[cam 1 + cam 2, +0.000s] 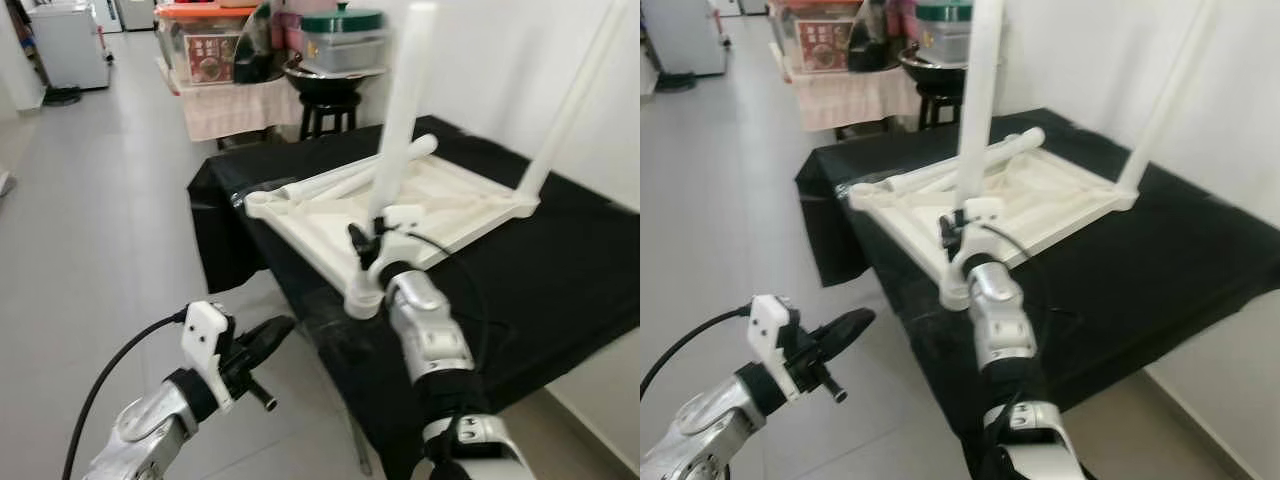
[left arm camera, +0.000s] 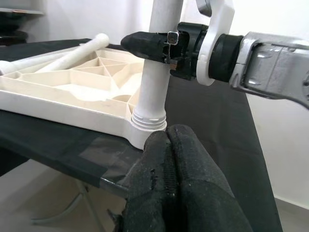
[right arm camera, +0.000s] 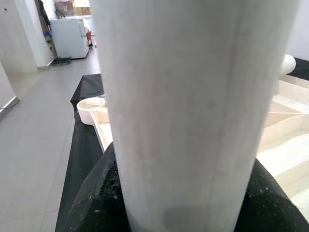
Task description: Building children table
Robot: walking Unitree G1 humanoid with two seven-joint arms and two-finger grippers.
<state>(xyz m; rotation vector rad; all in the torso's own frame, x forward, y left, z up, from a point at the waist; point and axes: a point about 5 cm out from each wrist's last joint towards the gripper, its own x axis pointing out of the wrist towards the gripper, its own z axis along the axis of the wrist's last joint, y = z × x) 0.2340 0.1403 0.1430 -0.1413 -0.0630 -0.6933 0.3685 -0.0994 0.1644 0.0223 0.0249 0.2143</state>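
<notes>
Nearest, the left gripper (image 1: pixel 262 338) is held low over the grey tiled floor (image 1: pixel 90 250), just off the near corner of the work surface; its black fingers (image 2: pixel 178 183) are pressed together on nothing, as the left wrist view shows. Just beyond, the right gripper (image 2: pixel 145 45) is clamped around the lower part of an upright white plastic table leg (image 1: pixel 402 110), whose threaded foot is seated in the near corner socket of the upside-down cream plastic children's tabletop (image 1: pixel 440 200). The tabletop is laid with its ribbed underside up on a table draped in black cloth (image 1: pixel 560 270). A second upright white leg (image 1: pixel 570 105) is set in the far right corner of the tabletop, and two loose white legs (image 1: pixel 345 178) are lying across its ribs. Further back, a cloth-covered side table (image 1: pixel 235 105) with boxes and a black stool (image 1: pixel 328 112) carrying a pan are seen by the white wall (image 1: pixel 500 60).
</notes>
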